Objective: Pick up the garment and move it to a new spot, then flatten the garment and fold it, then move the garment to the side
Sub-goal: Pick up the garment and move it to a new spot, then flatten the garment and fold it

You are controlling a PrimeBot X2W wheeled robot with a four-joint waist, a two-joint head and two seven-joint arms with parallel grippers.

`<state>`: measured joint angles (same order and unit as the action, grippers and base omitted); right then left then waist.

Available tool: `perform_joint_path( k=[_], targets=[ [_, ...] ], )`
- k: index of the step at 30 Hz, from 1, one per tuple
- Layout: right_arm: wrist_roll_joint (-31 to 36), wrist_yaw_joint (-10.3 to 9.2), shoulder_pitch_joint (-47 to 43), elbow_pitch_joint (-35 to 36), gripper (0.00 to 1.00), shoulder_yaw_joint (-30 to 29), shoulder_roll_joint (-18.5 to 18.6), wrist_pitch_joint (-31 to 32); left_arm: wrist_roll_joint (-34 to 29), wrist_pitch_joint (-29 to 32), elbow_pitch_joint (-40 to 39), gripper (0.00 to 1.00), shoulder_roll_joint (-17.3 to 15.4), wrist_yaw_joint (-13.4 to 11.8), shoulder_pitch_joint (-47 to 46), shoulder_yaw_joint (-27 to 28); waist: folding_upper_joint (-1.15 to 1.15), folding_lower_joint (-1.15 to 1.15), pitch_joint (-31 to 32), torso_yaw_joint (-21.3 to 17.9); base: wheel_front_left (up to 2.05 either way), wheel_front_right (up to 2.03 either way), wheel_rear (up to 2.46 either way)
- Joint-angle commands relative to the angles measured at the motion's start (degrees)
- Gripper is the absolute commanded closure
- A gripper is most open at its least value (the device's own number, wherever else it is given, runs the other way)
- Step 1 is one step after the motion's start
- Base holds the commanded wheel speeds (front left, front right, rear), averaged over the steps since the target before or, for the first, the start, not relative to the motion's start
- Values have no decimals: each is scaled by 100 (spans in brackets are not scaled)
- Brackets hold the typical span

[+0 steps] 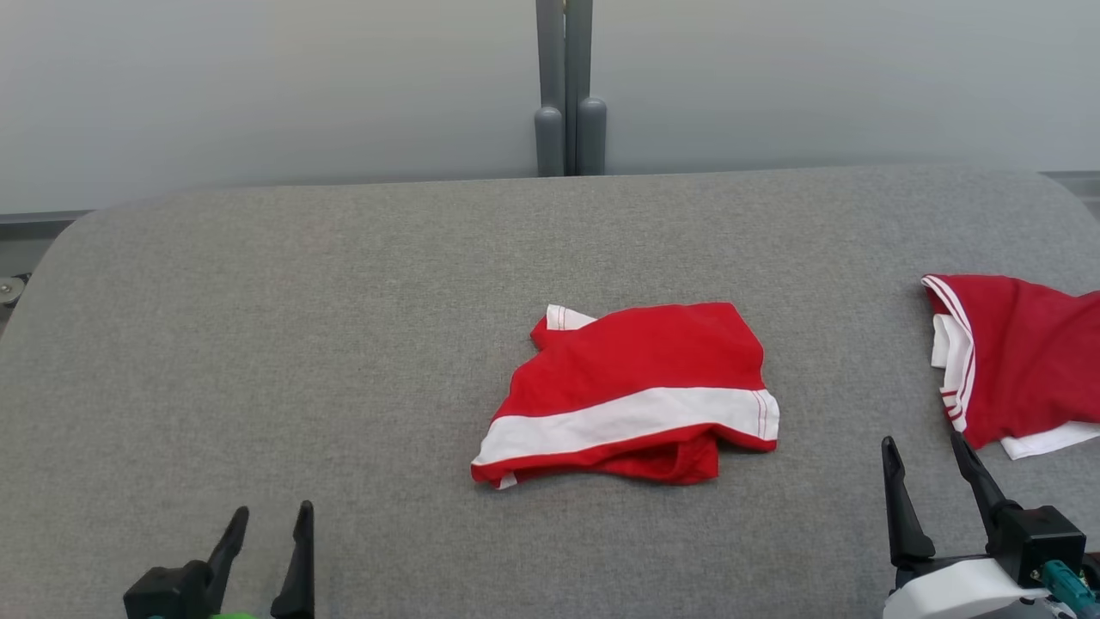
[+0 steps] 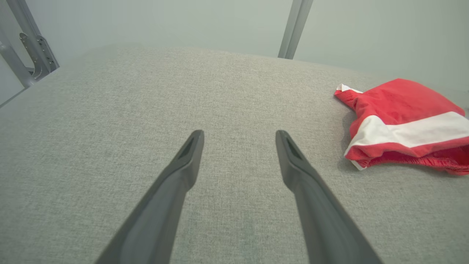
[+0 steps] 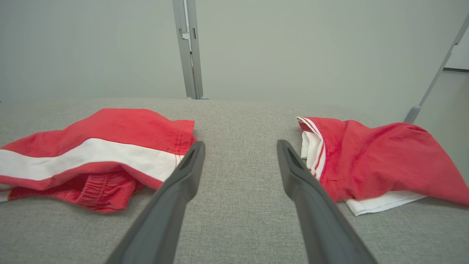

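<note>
A folded red garment with a broad white band lies in the middle of the grey table; it also appears at the right of the left wrist view and the left of the right wrist view. My left gripper stands open near the front left edge, well left of the garment, nothing between its fingers. My right gripper is open at the front right, between the two red cloths, and holds nothing; its fingers hover above bare table.
A second red and white garment lies at the table's right edge, just beyond my right gripper. A grey post rises behind the table's far edge against a pale wall. Bare cloth-covered surface spreads to the left.
</note>
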<state>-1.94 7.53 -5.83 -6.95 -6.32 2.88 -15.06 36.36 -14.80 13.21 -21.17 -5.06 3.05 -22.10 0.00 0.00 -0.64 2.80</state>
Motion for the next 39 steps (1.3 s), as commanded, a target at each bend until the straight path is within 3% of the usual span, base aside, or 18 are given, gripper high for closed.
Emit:
perform_joint_path(
  k=[1, 7, 11, 23, 39],
  targets=[
    [22, -9, -100, 23, 0, -20, 12, -15, -125, -42, -28, 0, 19, 44, 90, 151, 0, 0, 77, 99, 0, 0, 0],
    [43, -9, -198, -8, 0, -107, 10, -15, -680, -41, -139, 0, 248, 264, 392, 783, 0, 0, 131, 237, 0, 0, 0],
    [83, -9, -214, -69, 0, -225, 9, -15, -1031, -43, -137, 0, 497, 545, 539, 1158, 0, 0, 141, 290, 0, 0, 0],
    [89, -9, -226, -167, 0, -327, 8, -15, -1502, -43, -94, 0, 915, 1055, 543, 1568, 0, 0, 162, 191, 0, 0, 0],
    [4, -9, -167, -228, 0, -266, 6, -15, -1767, -43, 15, 0, 1138, 1247, 454, 1798, 0, 0, 143, 51, 0, 0, 0]
  ],
)
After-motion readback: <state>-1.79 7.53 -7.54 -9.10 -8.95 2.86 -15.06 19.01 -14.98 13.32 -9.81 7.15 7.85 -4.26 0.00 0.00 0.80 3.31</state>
